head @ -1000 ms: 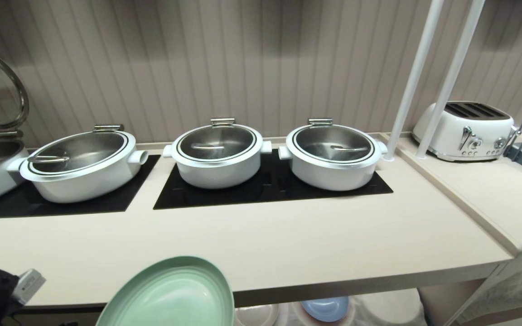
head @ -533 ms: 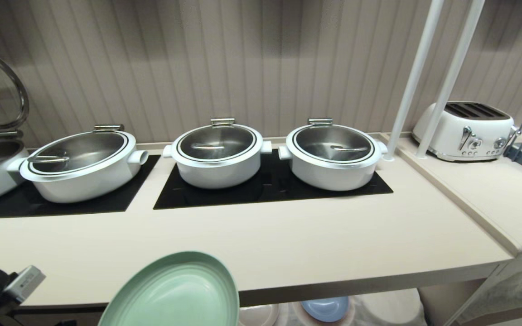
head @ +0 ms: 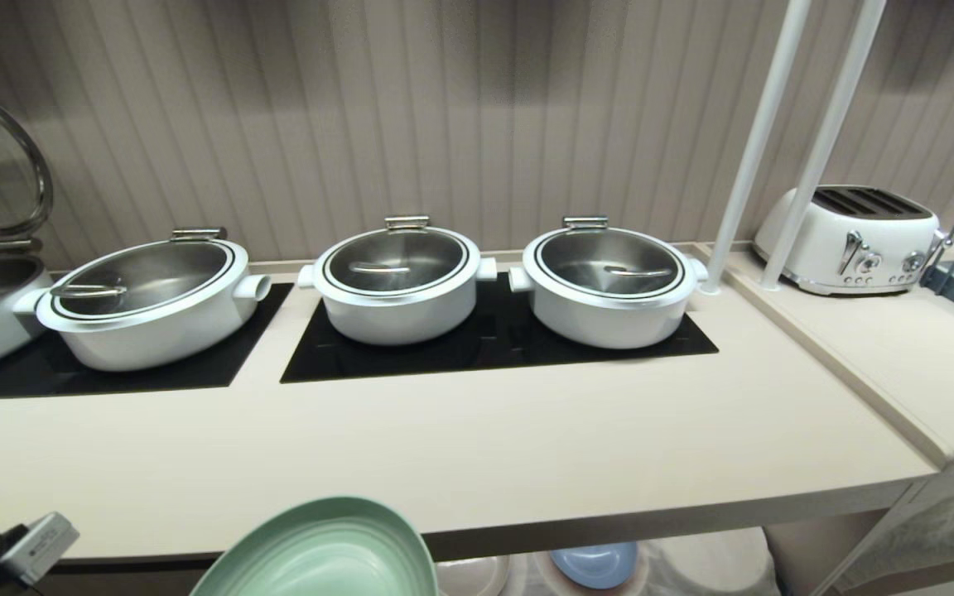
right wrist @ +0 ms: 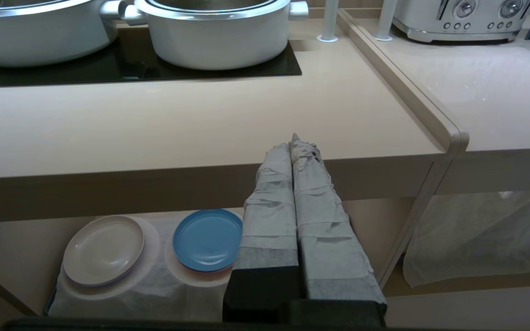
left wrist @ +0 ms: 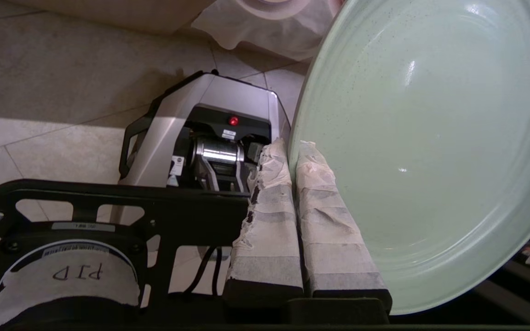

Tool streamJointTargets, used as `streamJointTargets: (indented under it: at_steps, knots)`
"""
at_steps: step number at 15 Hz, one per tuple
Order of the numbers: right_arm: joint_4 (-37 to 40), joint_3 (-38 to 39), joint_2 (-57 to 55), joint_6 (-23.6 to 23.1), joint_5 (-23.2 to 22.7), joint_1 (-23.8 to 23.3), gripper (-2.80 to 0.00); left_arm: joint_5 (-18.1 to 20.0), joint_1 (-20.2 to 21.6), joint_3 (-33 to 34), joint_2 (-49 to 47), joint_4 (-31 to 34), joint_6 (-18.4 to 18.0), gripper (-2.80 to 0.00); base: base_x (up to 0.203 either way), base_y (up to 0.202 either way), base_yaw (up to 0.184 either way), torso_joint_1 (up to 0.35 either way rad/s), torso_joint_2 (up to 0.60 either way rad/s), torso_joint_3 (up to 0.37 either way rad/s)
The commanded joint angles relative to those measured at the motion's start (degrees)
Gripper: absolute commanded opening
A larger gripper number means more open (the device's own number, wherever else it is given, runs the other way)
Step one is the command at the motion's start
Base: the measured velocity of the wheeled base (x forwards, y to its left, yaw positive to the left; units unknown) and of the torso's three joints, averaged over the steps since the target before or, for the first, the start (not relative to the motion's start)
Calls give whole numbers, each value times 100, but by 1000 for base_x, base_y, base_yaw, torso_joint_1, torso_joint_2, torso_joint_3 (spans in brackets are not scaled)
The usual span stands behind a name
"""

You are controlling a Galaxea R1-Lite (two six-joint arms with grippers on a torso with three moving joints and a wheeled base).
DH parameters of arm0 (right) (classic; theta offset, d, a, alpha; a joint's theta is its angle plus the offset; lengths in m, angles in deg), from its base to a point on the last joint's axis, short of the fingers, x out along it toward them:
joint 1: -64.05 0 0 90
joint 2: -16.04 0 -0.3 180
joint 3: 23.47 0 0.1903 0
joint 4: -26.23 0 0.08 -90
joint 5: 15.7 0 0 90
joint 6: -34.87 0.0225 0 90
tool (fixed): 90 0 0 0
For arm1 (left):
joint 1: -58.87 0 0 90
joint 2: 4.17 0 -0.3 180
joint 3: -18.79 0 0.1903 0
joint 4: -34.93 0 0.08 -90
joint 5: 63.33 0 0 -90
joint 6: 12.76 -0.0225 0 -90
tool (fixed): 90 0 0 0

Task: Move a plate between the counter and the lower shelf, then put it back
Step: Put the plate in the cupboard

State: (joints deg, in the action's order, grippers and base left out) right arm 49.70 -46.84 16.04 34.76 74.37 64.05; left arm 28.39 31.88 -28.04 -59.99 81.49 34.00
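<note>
The mint-green plate (head: 324, 556) hangs tilted in front of the counter's (head: 527, 447) front edge, at the bottom of the head view and partly cut off by it. My left gripper (left wrist: 292, 148) is shut on the plate's (left wrist: 430, 138) rim, one taped finger on each face. Only the left arm's wrist (head: 36, 546) shows in the head view. My right gripper (right wrist: 294, 140) is shut on nothing and hangs in front of the counter edge, above the lower shelf (right wrist: 371, 216).
Three lidded white pots (head: 398, 285) stand on the black cooktop panels. A toaster (head: 850, 240) sits on the adjoining slab behind two white poles (head: 754, 149). A blue plate (right wrist: 207, 239) and a cream plate (right wrist: 104, 250) lie on the shelf's white cloth.
The plate has moved lower in the head view and shifted slightly right against the counter's front edge. The left arm has shifted slightly with it. The right arm has kept still.
</note>
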Motion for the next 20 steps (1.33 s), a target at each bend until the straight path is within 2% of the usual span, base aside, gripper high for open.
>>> streamJointTargets:
  at_steps: [1, 14, 20]
  knots:
    - [-1, 0, 0, -4, 0, 0, -280, 4, -104, 41, 291, 112, 34, -280, 0, 0, 0, 0, 0, 0]
    - [-1, 0, 0, 2, 1, 0, -280, 4, -210, -10, 291, 115, 35, -280, 0, -5, 1, 0, 0, 0]
    - [-1, 0, 0, -5, 3, 0, -280, 10, -253, -19, 291, 106, 35, -280, 0, -184, 6, 1, 2, 3]
